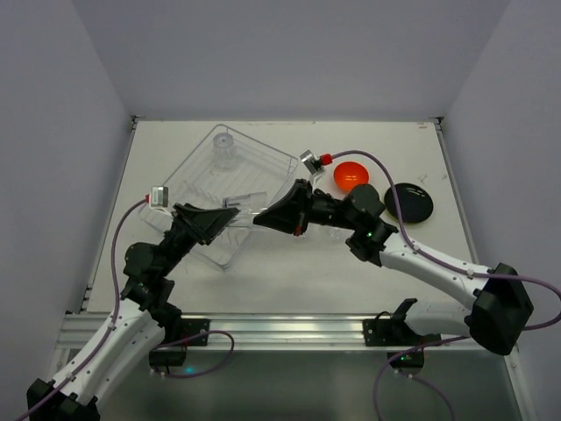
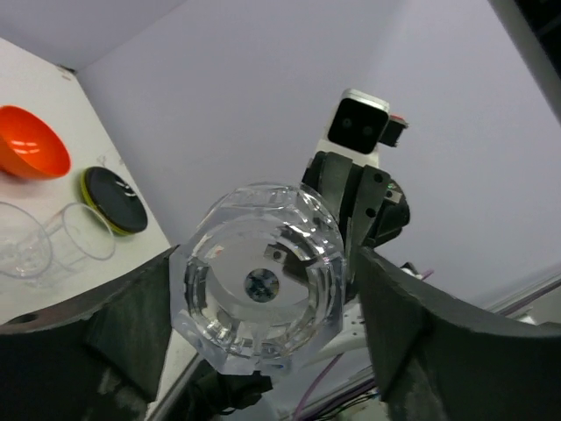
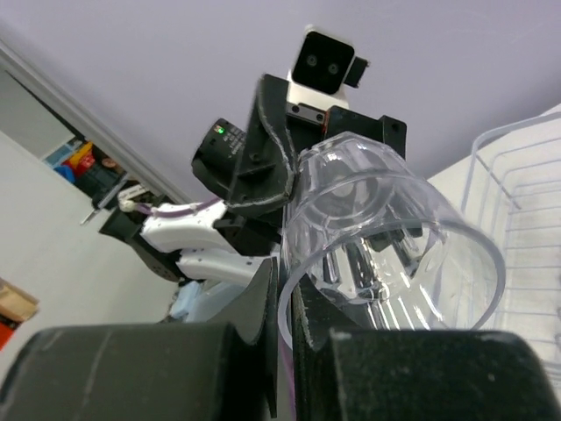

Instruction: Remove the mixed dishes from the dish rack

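Note:
One clear tumbler (image 1: 248, 217) hangs over the front of the silver wire dish rack (image 1: 263, 162), between both grippers. My right gripper (image 1: 261, 219) is shut on its rim (image 3: 394, 237), one finger inside and one outside. My left gripper (image 1: 235, 217) is open, its jaws close on either side of the tumbler's base (image 2: 263, 281). Another tumbler (image 1: 224, 146) stands in the rack's far corner. Two tumblers (image 2: 83, 232) stand on the table beside the orange bowl (image 1: 351, 175) and the plate (image 1: 409, 203), black face up.
The bowl (image 2: 31, 145) and the plate (image 2: 114, 200) sit right of the rack, under and behind my right arm. The rack's wire wall (image 3: 526, 175) shows to the right in the right wrist view. White walls close in the table's far and side edges.

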`<action>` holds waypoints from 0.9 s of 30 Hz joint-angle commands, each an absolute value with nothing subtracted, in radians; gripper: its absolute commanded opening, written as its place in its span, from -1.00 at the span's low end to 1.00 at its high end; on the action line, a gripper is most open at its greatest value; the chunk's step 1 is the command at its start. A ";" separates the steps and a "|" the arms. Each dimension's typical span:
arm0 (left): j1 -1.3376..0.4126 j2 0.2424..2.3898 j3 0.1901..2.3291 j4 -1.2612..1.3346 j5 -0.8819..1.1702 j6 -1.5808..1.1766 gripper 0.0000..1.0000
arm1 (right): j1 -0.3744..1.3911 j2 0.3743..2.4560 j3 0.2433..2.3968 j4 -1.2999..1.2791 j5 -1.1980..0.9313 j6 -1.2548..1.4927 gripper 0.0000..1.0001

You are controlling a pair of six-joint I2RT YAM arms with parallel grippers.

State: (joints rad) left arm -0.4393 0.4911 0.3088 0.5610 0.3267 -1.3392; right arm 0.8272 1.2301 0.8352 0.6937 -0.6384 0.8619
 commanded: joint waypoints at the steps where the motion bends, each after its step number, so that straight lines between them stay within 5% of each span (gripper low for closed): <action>1: -0.451 0.509 0.400 0.433 0.368 -1.248 0.69 | 0.835 1.143 0.821 0.666 -0.565 0.724 -1.00; 2: -0.451 0.518 0.450 0.343 0.332 -1.113 0.98 | 0.834 1.114 0.816 0.546 -0.493 0.691 -1.00; 6: -0.451 0.609 0.768 -0.179 0.180 -0.803 1.00 | 0.831 0.944 0.828 0.142 -0.205 0.556 -1.00; 11: -0.451 0.638 1.011 -0.429 -0.125 -0.476 1.00 | 0.830 0.793 0.922 -0.431 0.121 0.491 -1.00; 20: -0.451 0.608 0.766 -0.436 -0.341 -0.305 1.00 | 0.828 1.029 1.256 -1.118 0.408 0.486 -1.00; 27: -0.449 0.543 0.677 -0.402 -0.296 -0.293 1.00 | 0.560 1.180 1.249 -1.128 0.299 0.384 -0.90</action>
